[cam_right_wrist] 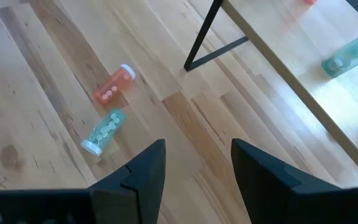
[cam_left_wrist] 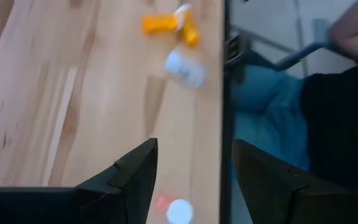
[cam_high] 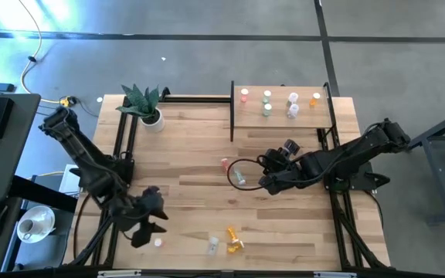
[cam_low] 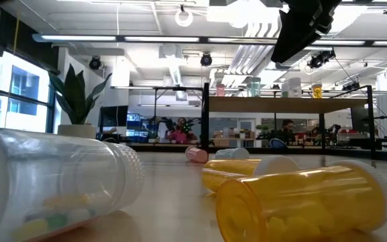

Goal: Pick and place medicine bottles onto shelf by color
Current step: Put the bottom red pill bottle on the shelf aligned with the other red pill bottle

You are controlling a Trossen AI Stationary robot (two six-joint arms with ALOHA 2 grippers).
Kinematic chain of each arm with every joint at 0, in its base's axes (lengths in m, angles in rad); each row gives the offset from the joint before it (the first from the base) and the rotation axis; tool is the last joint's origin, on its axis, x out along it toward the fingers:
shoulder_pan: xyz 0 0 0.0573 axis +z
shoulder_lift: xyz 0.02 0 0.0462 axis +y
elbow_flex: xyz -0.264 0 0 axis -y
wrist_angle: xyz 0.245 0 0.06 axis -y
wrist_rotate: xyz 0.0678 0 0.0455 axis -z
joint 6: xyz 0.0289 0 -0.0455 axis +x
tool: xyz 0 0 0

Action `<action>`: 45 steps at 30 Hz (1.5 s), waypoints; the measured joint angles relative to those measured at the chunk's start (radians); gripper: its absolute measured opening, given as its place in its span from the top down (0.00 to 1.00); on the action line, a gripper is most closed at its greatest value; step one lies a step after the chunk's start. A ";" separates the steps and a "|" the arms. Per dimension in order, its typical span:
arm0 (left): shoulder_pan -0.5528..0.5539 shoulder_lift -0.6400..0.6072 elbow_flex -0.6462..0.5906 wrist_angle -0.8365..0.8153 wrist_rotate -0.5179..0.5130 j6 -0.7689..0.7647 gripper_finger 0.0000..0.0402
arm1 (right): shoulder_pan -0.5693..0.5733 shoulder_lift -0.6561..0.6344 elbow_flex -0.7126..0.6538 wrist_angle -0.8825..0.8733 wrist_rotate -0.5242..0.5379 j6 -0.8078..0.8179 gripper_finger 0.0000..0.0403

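Already the shelf (cam_high: pixel 280 116) carried six bottles (cam_high: pixel 266 104), while the right gripper (cam_high: pixel 263 179), jaws apart and empty, hovered near a green bottle (cam_high: pixel 239 177) before it.

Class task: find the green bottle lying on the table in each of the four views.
High: green bottle, table centre, beside the red bottle.
Low: the pale one lying far back, right of the red bottle.
Left wrist: absent.
Right wrist, lying beside the red bottle.
Shared landmark: the red bottle.
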 joint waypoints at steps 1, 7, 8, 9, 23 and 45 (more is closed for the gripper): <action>-0.012 -0.002 0.022 -0.010 -0.018 0.019 0.51 | 0.000 0.000 0.000 0.000 0.000 0.001 0.57; -0.080 -0.001 0.120 -0.025 -0.142 0.191 0.51 | 0.000 0.004 0.000 0.001 -0.001 0.019 0.57; -0.089 -0.001 0.126 -0.023 -0.170 0.234 0.51 | 0.000 0.004 0.000 0.001 -0.001 0.025 0.57; -0.097 -0.002 0.128 -0.019 -0.200 0.277 0.51 | 0.000 0.004 0.000 0.001 -0.001 0.026 0.57; -0.106 0.106 0.128 -0.020 -0.165 0.525 0.51 | 0.000 0.004 0.000 0.001 -0.004 0.025 0.57; -0.157 0.323 0.127 -0.125 0.001 0.197 0.51 | 0.000 0.004 0.000 0.000 -0.004 0.025 0.57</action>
